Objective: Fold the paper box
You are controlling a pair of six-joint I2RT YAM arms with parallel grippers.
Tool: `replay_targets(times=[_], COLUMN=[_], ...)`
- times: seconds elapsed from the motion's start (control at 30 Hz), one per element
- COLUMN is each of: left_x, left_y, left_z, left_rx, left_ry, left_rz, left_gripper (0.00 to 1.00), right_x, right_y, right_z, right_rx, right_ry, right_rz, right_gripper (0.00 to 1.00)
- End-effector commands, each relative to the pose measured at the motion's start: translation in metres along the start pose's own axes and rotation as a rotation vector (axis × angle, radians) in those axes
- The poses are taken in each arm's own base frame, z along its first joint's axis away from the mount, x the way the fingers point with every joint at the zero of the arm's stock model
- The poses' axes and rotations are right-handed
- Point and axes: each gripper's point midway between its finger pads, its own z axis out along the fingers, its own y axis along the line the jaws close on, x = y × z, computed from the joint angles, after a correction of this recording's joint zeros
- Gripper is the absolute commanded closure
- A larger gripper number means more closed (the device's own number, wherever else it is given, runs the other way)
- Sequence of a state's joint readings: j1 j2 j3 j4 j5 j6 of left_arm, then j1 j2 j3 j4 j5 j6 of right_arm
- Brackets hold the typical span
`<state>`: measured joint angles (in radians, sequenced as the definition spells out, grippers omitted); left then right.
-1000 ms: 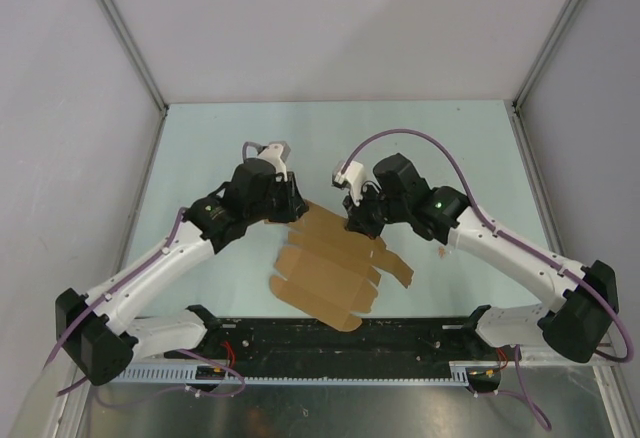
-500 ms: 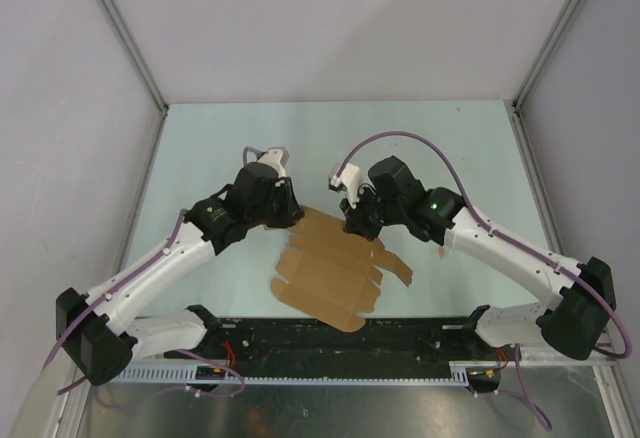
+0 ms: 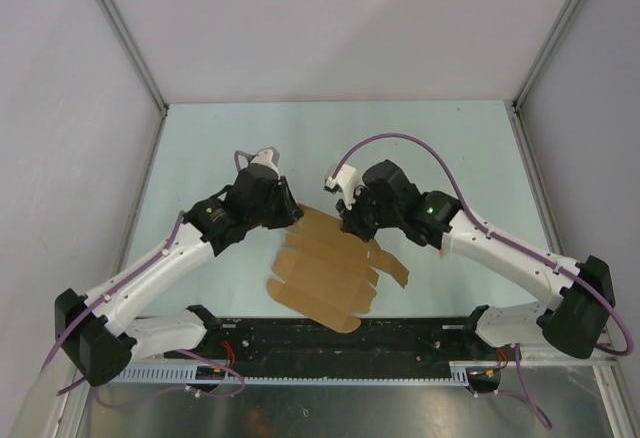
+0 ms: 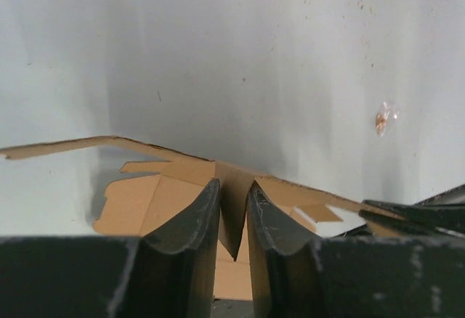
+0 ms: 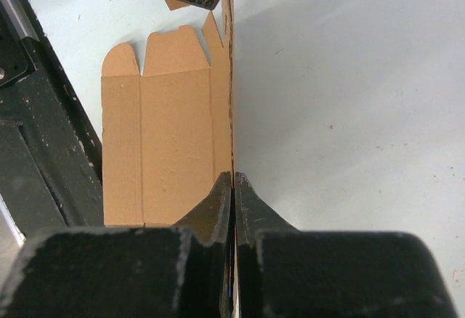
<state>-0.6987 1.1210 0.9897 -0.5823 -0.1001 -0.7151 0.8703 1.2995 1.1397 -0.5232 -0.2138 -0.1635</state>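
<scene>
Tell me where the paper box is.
Top view: the paper box is held up unfolded near-centre above the table, far edge pinched by the left gripper and right gripper.

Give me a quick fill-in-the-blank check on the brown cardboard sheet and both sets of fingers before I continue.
1. The right fingers are ___ on the thin edge of the brown die-cut cardboard sheet.
2. The left fingers straddle a raised flap, while most of the sheet is held ___ above the pale blue table.
3. Both work at the sheet's ___ edge, not the one nearest the robot.

Missing words: shut; unfolded; far.
</scene>
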Motion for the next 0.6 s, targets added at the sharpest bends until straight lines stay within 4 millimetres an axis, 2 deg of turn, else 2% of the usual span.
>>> replay_targets(times=[0.0,0.23,0.33,0.57], left_x=[-0.015,-0.025,-0.028,-0.035], left_y=[-0.004,-0.014,-0.016,-0.012], left_z=[-0.012,-0.013,-0.012,-0.011], left_rx=[-0.01,0.012,0.013,-0.015], left_ry=[-0.076,-0.104,-0.112,-0.15], left_rz=[-0.132,-0.188,-0.196,-0.224], left_gripper=[0.74,0.78,0.84,0.9], right_x=[-0.043,-0.053,-0.054,-0.061], right_y=[-0.002,0.01,0.018,0.013], right_z=[-0.011,-0.007,-0.003,-0.006], right_rx=[0.07,0.104,0.106,0.201], right_ry=[-0.158,-0.191,-0.194,-0.228], right_rz=[0.004,0.019,0.029,0.099], right_gripper=[1.0,1.0,1.0,1.0])
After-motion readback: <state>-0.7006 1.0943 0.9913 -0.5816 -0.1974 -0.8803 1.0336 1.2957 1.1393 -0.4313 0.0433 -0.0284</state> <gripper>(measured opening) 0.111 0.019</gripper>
